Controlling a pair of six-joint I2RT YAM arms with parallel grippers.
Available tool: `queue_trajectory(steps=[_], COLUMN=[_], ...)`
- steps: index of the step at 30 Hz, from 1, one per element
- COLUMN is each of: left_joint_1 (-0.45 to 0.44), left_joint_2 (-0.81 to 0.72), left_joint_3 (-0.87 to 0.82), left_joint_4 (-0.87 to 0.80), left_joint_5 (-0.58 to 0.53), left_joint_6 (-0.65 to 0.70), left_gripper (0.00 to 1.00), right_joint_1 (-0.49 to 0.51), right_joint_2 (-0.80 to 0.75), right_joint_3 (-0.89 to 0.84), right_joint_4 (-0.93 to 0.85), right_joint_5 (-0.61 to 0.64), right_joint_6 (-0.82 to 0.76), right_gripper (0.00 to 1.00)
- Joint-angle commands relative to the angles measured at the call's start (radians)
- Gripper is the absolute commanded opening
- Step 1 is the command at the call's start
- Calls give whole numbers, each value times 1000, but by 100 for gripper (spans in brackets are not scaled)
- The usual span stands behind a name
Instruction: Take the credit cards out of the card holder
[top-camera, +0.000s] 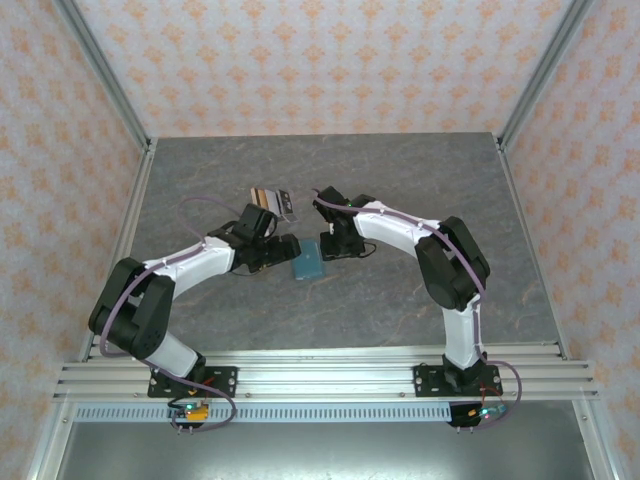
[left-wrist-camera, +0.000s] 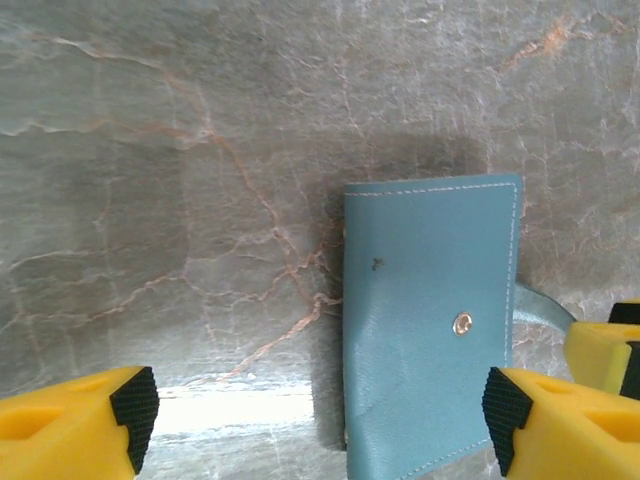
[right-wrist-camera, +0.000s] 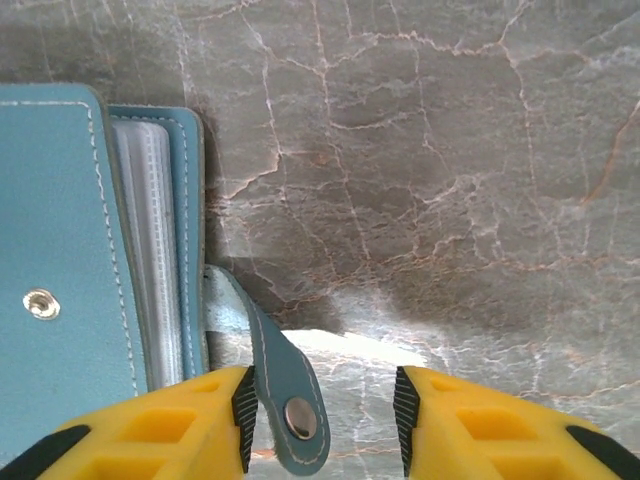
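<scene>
The flat, stitched teal card holder (left-wrist-camera: 430, 320) lies on the veined table (left-wrist-camera: 150, 200), left gripper (left-wrist-camera: 320, 410) spread wide, right gripper (right-wrist-camera: 325, 415) parted astride its rounded snap strap (right-wrist-camera: 285, 385).

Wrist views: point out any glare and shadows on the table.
Left wrist view: a white glare patch on the table left of the card holder, a dark shadow along its top edge. Right wrist view: a bright glare streak beside the strap, a broad soft shadow above it.
</scene>
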Motion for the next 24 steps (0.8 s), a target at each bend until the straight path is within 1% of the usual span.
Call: queue_trajectory(steps=[1, 5, 6, 8, 13, 17, 20, 24], left_joint_1=[14, 19, 20, 26, 55, 85, 109, 138], left_joint_2=[-37, -53, -59, -67, -73, -85, -101, -133], left_joint_3=[3, -1, -2, -5, -4, -14, -19, -34], left_joint_4=[-36, -50, -56, -63, -86, -90, -103, -112], left_joint_5=[-58, -76, -86, -97, -108, -110, -114, -125], left_joint_6=[4, 11, 13, 13, 4, -6, -3, 0], left_gripper=[90, 95, 96, 98, 100, 100, 100, 100], right_joint_1=[5, 6, 5, 6, 4, 3, 2, 1], right_joint_2=[29, 34, 32, 31, 22, 9, -29, -112], right_joint_3=[51, 54, 52, 52, 34, 40, 49, 59], right_joint_4=[-45, -39, -36, -35, -3, -19, -38, -46], right_joint_5=[43, 18, 17, 0, -94, -84, -82, -112], right_joint_6=[-84, -87, -89, -88, -29, -10, -9, 0], right_gripper=[40, 32, 29, 19, 18, 7, 6, 5])
